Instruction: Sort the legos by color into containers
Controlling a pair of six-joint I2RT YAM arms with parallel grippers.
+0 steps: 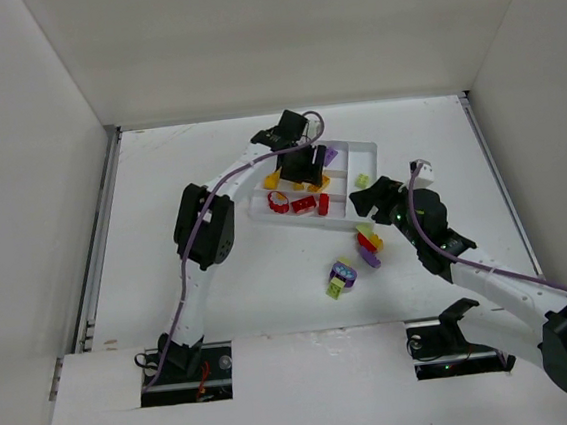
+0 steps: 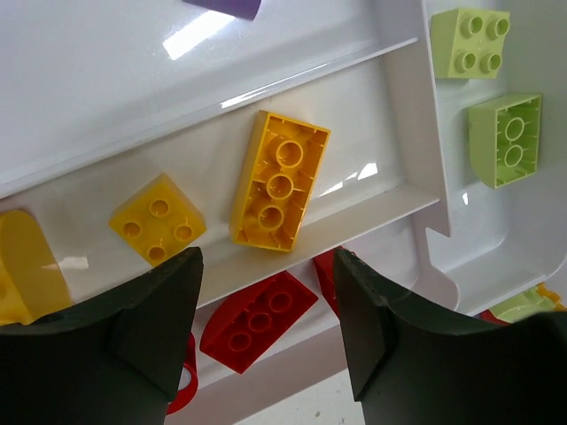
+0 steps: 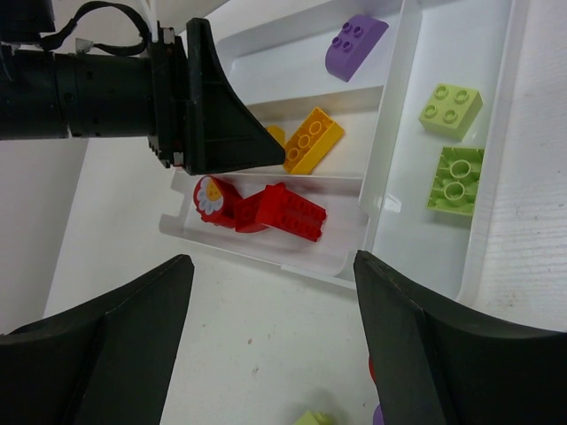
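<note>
The white tray [image 1: 353,144] holds sorted legos. In the left wrist view a yellow-orange brick [image 2: 279,181] and a yellow square brick [image 2: 159,219] lie in the middle slot. A red brick [image 2: 257,321] lies in the near slot and two lime bricks [image 2: 505,140] in the end slot. My left gripper [image 2: 266,266] is open and empty just above the tray [image 2: 407,88]; it also shows in the top view [image 1: 305,173]. My right gripper [image 3: 272,266] is open and empty over the table beside the tray's near edge [image 3: 266,258]. A purple brick [image 3: 354,44] lies in the far slot.
Two small clumps of loose legos lie on the table in front of the tray: a lime, red and purple one [image 1: 369,243] under my right wrist and a purple and lime one [image 1: 341,276]. A round red piece with a flower [image 3: 211,197] sits in the red slot.
</note>
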